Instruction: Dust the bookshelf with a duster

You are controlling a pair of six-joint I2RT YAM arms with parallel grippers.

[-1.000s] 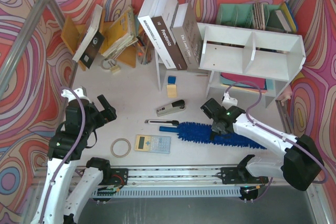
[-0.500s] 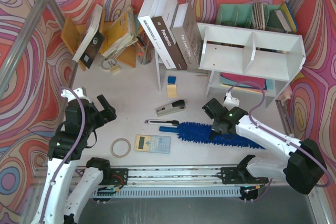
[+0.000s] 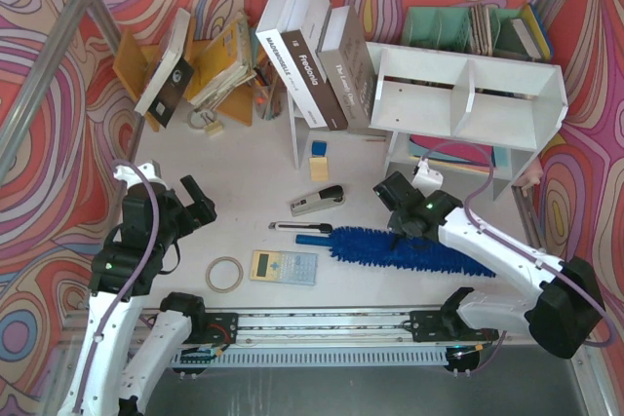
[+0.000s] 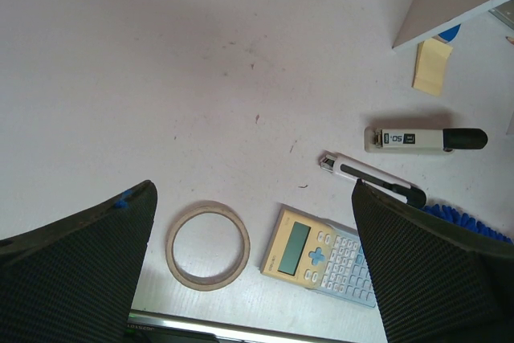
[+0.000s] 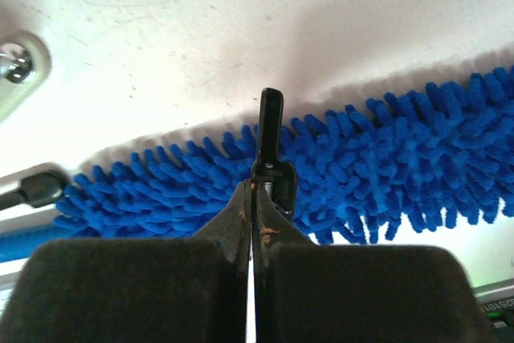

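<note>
Right gripper [image 5: 259, 194]: fingers pressed together, tips down in the duster [image 5: 385, 158] fluff. Left gripper [image 3: 198, 207]: fingers wide, well left of duster.

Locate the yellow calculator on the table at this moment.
In the top view the calculator lies near the front edge of the table, between the tape ring on its left and the duster on its right.

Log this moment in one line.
right gripper: jaws shut at duster head, hold unclear | left gripper: jaws open, empty | bookshelf: not reached
</note>
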